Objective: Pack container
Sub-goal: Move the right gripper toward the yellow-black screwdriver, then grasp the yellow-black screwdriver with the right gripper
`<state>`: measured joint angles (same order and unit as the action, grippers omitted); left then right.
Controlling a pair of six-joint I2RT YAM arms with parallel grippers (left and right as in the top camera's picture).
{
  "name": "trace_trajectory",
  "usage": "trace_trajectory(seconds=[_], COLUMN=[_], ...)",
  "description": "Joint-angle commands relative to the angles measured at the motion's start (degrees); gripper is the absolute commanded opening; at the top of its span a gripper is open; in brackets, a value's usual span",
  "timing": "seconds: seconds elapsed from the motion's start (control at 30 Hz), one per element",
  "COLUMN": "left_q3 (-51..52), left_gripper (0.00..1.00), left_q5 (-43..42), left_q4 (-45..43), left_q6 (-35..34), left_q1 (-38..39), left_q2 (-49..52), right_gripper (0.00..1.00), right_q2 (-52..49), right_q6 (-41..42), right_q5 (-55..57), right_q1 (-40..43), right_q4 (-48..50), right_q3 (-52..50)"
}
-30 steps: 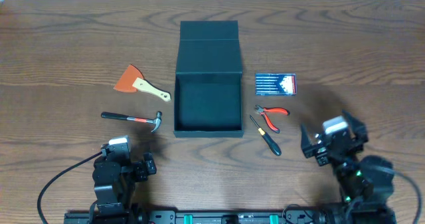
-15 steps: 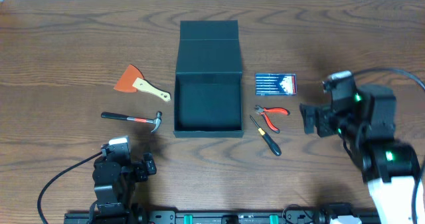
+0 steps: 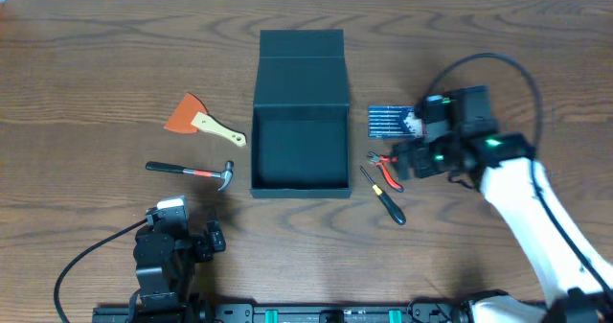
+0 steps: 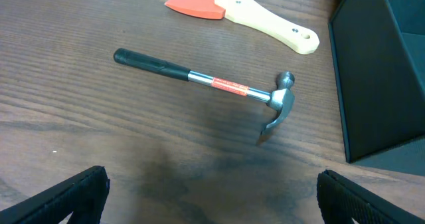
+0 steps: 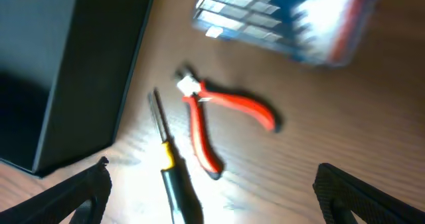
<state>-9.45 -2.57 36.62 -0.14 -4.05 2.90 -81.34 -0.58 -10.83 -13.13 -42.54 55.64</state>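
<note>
The right tool hangs with its jaws spread wide and nothing between them, over the red pliers and the screwdriver. It touches neither, as far as I can see. Those two lie side by side, close but apart, with the blue bit case just beyond them.

To their left the box sits mid-counter, its lid thrown back away from the robot and its inside bare.

The left tool is just as wide and just as empty, low at the near side of the counter. The hammer lies ahead of it, the orange scraper beyond that, and the box wall to its right.

The box looks like stiff cardboard, light for its size. I would expect it to skid on the wood if a tool bumps a wall, and a hard pinch could dent the rim. The best hold is probably the thin top edge of a side wall, or the free edge of the lid when it comes to closing. Dropping things in from above should leave it where it stands.
</note>
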Motion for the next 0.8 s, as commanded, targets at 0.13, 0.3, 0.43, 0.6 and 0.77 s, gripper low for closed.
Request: trace_trajectory(seconds=[0.13,0.3,0.43,0.6,0.77], left_q3=[0.61,0.59,0.59,0.59,0.59], left_gripper=[0.98,0.99,0.99,0.99,0.99], left_q5=[0.7,0.7,0.7,0.68,0.68], left_q4=[0.15,0.17,0.17,0.17,0.17], left_q6=[0.35,0.35,0.35,0.35,0.35], left_q1=[0.17,0.17,0.17,0.17,0.17], left_q2=[0.07,0.07,0.07,0.07,0.07], right_gripper=[0.99,0.99,0.99,0.94,0.99], right_q2=[-5.05,-6.05,-6.82,-7.04,-7.06], right_q6=[-1.25,-3.56,-9.53,-12.74,-11.04], right_q5=[7.8,6.84,5.01,-1.05,-0.35], right_q1=[-6.84,-6.84,-6.84,-8.76,-14.12], right_q4=[0.87,-0.66,-1.62,-7.96,-11.96], right_q3=[1.95,1.4,0.0,-0.2,-0.66])
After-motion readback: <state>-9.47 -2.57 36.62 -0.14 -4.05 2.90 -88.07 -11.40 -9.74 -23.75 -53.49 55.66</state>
